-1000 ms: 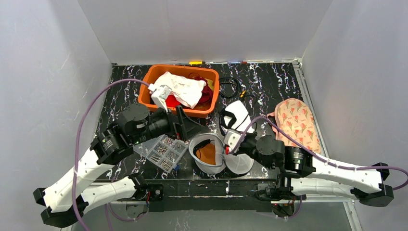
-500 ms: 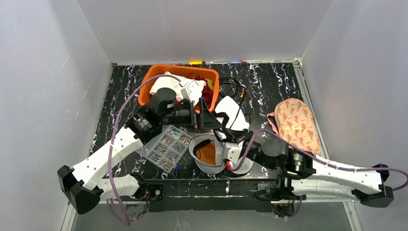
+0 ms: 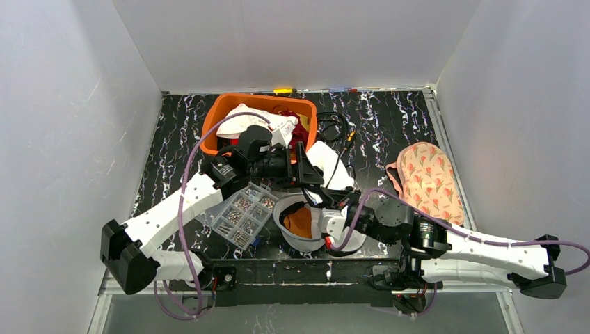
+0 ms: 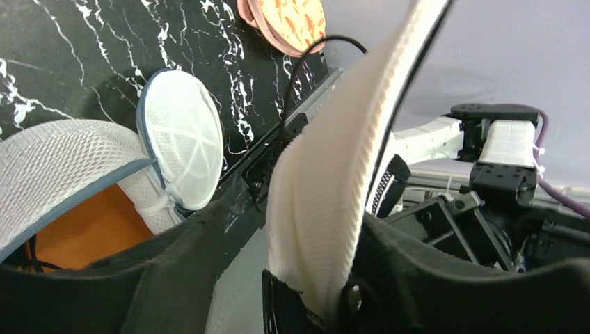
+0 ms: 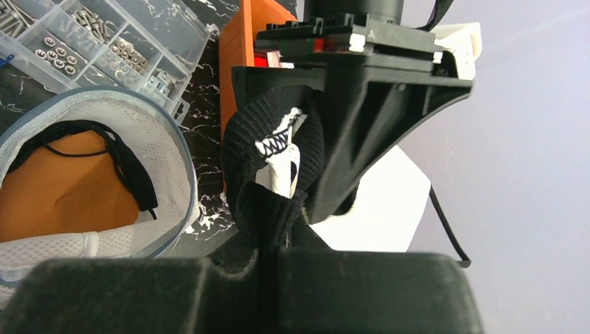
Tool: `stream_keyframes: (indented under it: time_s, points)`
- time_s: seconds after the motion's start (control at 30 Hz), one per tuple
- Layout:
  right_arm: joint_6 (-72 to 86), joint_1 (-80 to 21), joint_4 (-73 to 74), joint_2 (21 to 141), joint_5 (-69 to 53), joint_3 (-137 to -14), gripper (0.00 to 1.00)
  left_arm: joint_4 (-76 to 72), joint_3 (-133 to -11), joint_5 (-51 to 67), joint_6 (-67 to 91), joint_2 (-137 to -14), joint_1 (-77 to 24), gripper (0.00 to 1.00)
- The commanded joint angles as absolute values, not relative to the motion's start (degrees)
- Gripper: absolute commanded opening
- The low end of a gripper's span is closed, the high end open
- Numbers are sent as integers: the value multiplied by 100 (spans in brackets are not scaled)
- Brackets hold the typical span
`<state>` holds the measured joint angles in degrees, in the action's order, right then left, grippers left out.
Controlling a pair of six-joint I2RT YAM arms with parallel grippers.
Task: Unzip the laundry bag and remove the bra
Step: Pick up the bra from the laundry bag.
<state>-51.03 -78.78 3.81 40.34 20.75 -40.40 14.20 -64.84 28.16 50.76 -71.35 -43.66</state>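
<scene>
The bra [image 3: 328, 158], a white ribbed cup with a black band, is held up just behind the laundry bag [image 3: 296, 235]. The bag is a round white mesh pouch lying unzipped, with an orange item and a black strap inside. My right gripper [image 3: 334, 206] is shut on the bra's black band [image 5: 273, 202]. My left gripper [image 3: 309, 174] stands open around the white cup [image 4: 334, 174], which rests against one finger [image 4: 445, 278] with a gap on the other side. The bag's mesh wall [image 4: 69, 160] and round lid [image 4: 184, 149] lie below.
An orange bin [image 3: 212, 125] of clothes stands at the back, right behind the left arm. A clear compartment box [image 3: 240, 216] of screws lies left of the bag. A floral mitt [image 3: 431, 177] lies at the right, and a black cable [image 3: 334, 125] near the bin.
My left arm has swung right from the bin to the bra, and its jaws have narrowed around the white cup. My right gripper has shifted slightly left, still holding the band.
</scene>
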Motion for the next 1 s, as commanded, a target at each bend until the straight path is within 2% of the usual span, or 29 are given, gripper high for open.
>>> stream_keyframes:
  time_s: [0.0,0.07,0.1,0.2,0.23,0.33,0.37,0.57,0.67,0.77,0.87,0.97]
  points:
    - [-5122,-7901,-16,4029,2002,-4088,1,1616,-6723,2587,5091,-7102,-4342,54]
    - [-5020,-7909,166,4065,1949,-4179,3,1605,-6719,2536,5095,-7077,-4342,41]
    - [-4952,-7910,358,4127,1898,-4274,7,1575,-6709,2525,5112,-7068,-4342,35]
    - [-4623,-7909,996,4400,1640,-4653,32,1490,-6674,2487,5164,-7013,-4348,19]
    - [-4534,-7909,1077,4444,1546,-4738,44,1464,-6656,2473,5185,-6988,-4348,14]
    - [-4226,-7905,1089,4481,1258,-4915,92,1443,-6642,2425,5257,-6931,-4348,4]
    - [-4102,-7905,1074,4501,1166,-4992,98,1449,-6640,2407,5277,-6900,-4350,2]
    - [-2837,-7904,901,4702,382,-5817,99,1741,-6635,1859,5093,-6669,-4292,0]
    - [-1871,-7903,459,4821,368,-6291,99,1949,-6638,1556,4948,-6515,-4155,0]
    - [-754,-7910,322,5113,1390,-7012,99,1975,-6565,1344,4856,-6260,-4010,0]
    - [-430,-7902,846,5767,2721,-8005,99,2219,-6529,818,4625,-5927,-3965,0]
    - [-222,-7865,989,6364,4244,-8467,99,2525,-6431,141,4360,-5466,-3956,0]
